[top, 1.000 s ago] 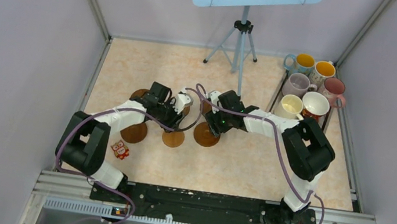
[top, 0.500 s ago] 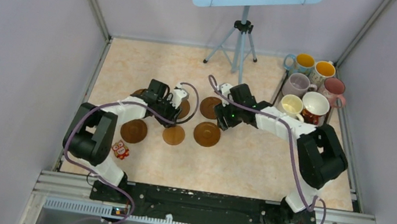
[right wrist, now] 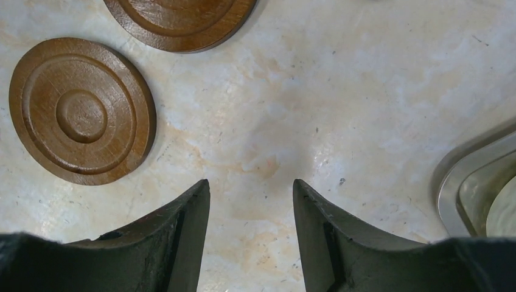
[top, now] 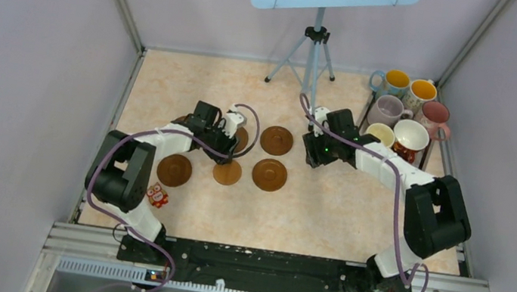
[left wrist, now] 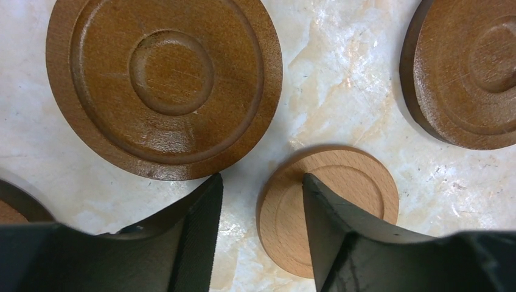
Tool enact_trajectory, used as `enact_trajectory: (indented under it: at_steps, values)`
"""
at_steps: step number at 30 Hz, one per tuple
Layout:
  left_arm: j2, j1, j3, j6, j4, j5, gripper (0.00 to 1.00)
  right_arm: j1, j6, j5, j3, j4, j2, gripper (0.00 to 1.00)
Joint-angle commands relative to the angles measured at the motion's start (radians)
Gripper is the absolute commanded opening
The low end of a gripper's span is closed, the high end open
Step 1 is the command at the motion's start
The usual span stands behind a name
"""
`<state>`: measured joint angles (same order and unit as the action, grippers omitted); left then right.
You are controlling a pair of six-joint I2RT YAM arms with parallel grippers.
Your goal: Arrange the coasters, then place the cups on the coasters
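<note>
Several brown coasters lie on the table left of centre: dark ones (top: 174,170) (top: 269,174) (top: 276,140) and a lighter, smaller one (top: 226,173). My left gripper (top: 227,145) hovers open over them. In the left wrist view its right finger overlaps the light coaster (left wrist: 359,188), with a dark coaster (left wrist: 164,85) beyond it; nothing is held. My right gripper (top: 312,154) stands open over bare table (right wrist: 341,109) between the coasters and the tray. The cups stand in the tray at the back right: blue (top: 390,80), white-patterned (top: 422,92), pink (top: 435,116), lavender-grey (top: 386,110), cream (top: 381,135), red (top: 411,137).
The steel tray (top: 363,119) shows its corner at the right of the right wrist view (right wrist: 474,188). A small red owl figure (top: 155,194) sits by the left arm's base. A tripod (top: 313,62) holding a board stands at the back centre. Walls close the table's sides.
My right arm has swung right, off the coasters and toward the tray, uncovering the rear dark coaster. My left gripper has shifted slightly toward the back over the coasters.
</note>
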<state>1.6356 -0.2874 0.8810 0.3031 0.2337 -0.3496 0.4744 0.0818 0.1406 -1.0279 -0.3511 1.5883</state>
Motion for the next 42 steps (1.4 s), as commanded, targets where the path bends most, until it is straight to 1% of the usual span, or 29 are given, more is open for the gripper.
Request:
enact_trajectory:
  at_steps: [1,3,6,8,16,20,23,29,36,39,40,42]
  values:
    - [0.012,0.01,0.037,-0.018,-0.007,-0.025,0.6,-0.002,0.017,0.011,0.005,0.002,-0.041,0.52]
    - [0.023,0.009,0.044,-0.018,-0.009,-0.022,0.63,-0.002,0.015,0.015,0.005,0.002,-0.039,0.52]
    - [0.03,0.013,0.054,-0.015,-0.004,-0.042,0.64,-0.002,0.014,0.014,0.002,0.002,-0.035,0.52]
    - [0.022,0.012,0.053,0.01,0.012,-0.077,0.63,-0.002,0.016,0.014,0.004,0.001,-0.033,0.52]
    - [-0.014,0.008,0.025,0.092,0.071,-0.133,0.61,-0.002,0.02,0.02,-0.002,-0.003,-0.021,0.52]
    - [-0.003,0.007,0.028,0.153,0.134,-0.184,0.59,-0.003,0.041,0.038,-0.046,-0.071,0.01,0.53]
    - [-0.002,0.006,0.014,0.174,0.146,-0.173,0.55,-0.01,0.047,0.063,-0.062,-0.096,0.018,0.53]
    - [-0.032,0.005,-0.025,0.214,0.155,-0.116,0.48,-0.018,0.054,0.065,-0.061,-0.1,0.009,0.53]
    - [-0.067,0.005,-0.068,0.25,0.167,-0.101,0.45,-0.033,0.07,0.073,-0.06,-0.121,0.003,0.53]
    - [-0.076,0.005,-0.075,0.25,0.165,-0.097,0.45,-0.044,0.07,0.068,-0.062,-0.125,-0.003,0.53]
    - [-0.08,0.005,-0.073,0.247,0.166,-0.095,0.47,-0.048,0.068,0.061,-0.064,-0.124,-0.006,0.52]
    - [-0.092,0.005,-0.058,0.239,0.173,-0.095,0.55,-0.061,0.062,0.041,-0.066,-0.122,-0.01,0.51]
